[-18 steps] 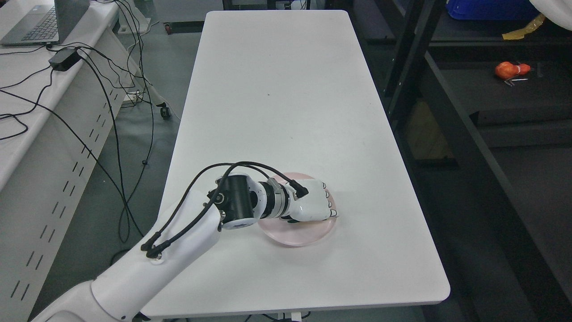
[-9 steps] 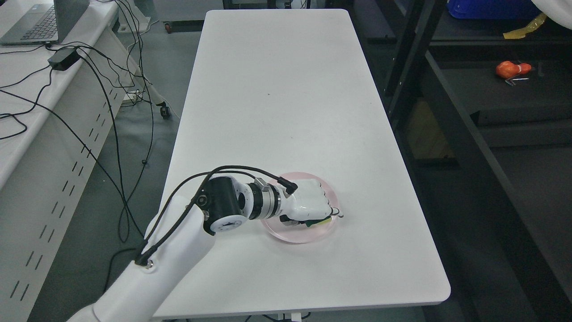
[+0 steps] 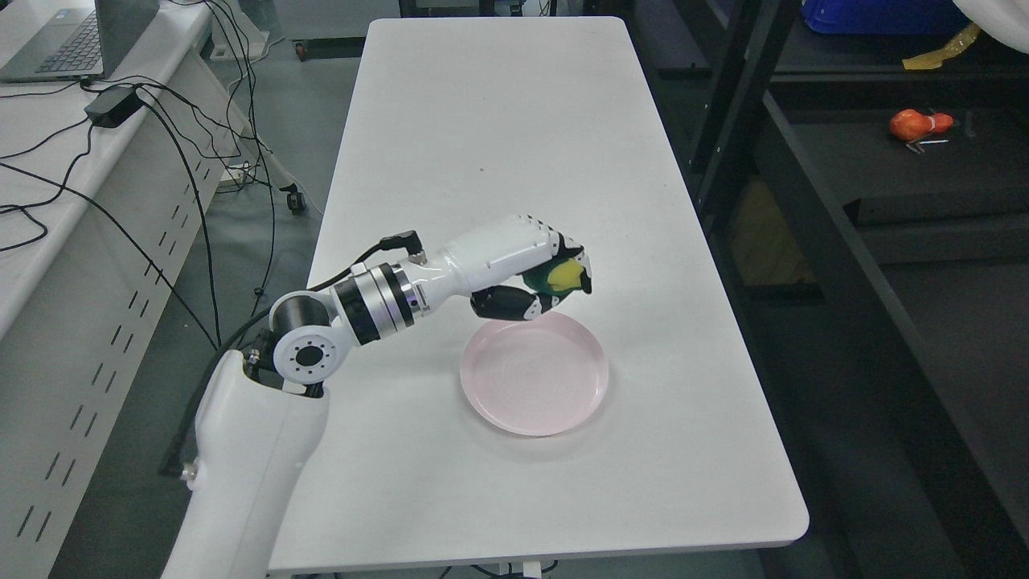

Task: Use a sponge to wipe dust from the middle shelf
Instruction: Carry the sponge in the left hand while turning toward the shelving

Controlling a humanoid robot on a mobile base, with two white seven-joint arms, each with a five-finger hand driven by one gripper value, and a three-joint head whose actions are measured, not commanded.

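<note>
Holding the sponge, yellow with a green side, my left hand hangs above the white surface, just past the far rim of the pink plate; my fingers are curled tight around it. The plate lies flat on the near half of the surface. To the right stands the dark shelf, with an orange object on one level, well apart from my hand
</note>
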